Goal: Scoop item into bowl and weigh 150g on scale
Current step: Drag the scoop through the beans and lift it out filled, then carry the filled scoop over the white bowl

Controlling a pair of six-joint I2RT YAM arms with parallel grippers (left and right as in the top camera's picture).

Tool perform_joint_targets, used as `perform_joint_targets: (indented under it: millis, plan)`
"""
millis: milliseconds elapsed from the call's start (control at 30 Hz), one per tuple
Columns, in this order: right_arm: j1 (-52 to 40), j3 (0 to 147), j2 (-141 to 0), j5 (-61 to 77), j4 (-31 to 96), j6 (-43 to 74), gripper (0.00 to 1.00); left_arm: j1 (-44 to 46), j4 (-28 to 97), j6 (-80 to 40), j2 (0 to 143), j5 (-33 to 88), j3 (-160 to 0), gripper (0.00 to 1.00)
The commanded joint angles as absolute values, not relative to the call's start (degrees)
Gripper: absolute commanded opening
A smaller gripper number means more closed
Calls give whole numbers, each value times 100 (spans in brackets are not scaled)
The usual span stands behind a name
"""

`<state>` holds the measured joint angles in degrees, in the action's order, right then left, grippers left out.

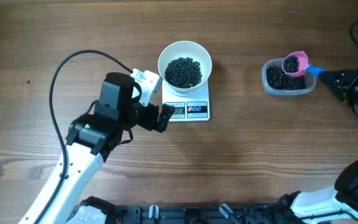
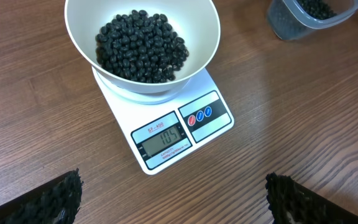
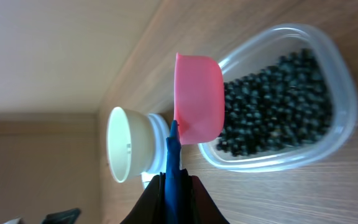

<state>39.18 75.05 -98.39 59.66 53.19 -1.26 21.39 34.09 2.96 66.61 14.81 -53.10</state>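
Note:
The white bowl (image 1: 184, 47) stands on the small white scale (image 1: 196, 110) and holds a heap of black beans (image 1: 184, 71). Just left of the scale, my left gripper (image 1: 155, 99) is open and holds nothing. Its wrist view looks down on the bowl (image 2: 82, 22), the beans (image 2: 142, 46) and the scale's display (image 2: 163, 135), with the left gripper (image 2: 173, 199) spread wide over bare wood. At the far right, my right gripper (image 1: 335, 78) is shut on the blue handle (image 3: 173, 158) of a pink scoop (image 1: 295, 63). The scoop carries beans and hangs over the clear container (image 1: 286, 79).
The clear plastic container (image 3: 278, 106) still holds many beans. A black cable (image 1: 61, 68) loops over the table behind the left arm. The wood between the scale and the container carries nothing.

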Motion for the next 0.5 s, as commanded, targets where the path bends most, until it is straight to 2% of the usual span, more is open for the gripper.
perform_joint_targets:
  millis: [0, 100, 167, 300, 467]
  plan:
    - [3924, 7529, -9907, 7081, 5321, -89, 4, 2158, 3393, 410, 6676, 1446, -5384, 100]
    - [3924, 7529, -9907, 7828, 5371, -69, 4, 2158, 3393, 410, 6676, 1446, -5384, 100]
    - [3918, 7529, -9907, 7966, 5369, 438, 4, 2158, 3393, 410, 6676, 1446, -5384, 100]
    - [3789, 7529, -9907, 8007, 5415, 628, 4, 2158, 3393, 410, 6676, 1446, -5384, 100]
    - [3015, 7529, -9907, 8315, 5531, 666, 4, 2158, 3391, 410, 6676, 1446, -5384, 100]
